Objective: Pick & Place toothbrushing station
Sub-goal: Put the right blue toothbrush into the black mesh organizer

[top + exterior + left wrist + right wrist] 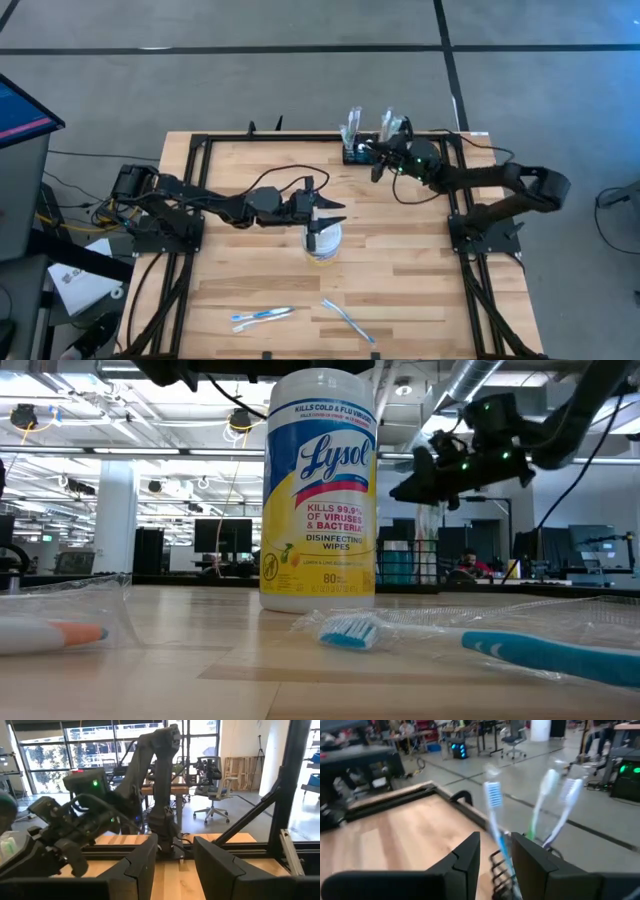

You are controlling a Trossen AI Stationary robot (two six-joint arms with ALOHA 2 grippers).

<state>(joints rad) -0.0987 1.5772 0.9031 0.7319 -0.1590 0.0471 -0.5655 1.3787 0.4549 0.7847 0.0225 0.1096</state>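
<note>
The toothbrushing station (357, 154) is a small black rack that stands at the table's far edge with several toothbrushes upright in it; it also shows in the low view (408, 563) and the right wrist view (499, 864). My right gripper (379, 166) is open, just beside and above the rack, and its fingers (465, 857) stand on either side of a blue-bristled brush (493, 800) without touching anything. My left gripper (325, 218) is open and empty over the white Lysol tub (323, 243) at mid-table; its fingers show in the left wrist view (175, 865).
The Lysol wipes tub (318, 490) stands upright mid-table. Three wrapped toothbrushes lie near the table's near edge, two toward the left (262, 316) and one toward the right (348, 318). A black frame (200, 150) runs round the tabletop. Bare wood lies between tub and rack.
</note>
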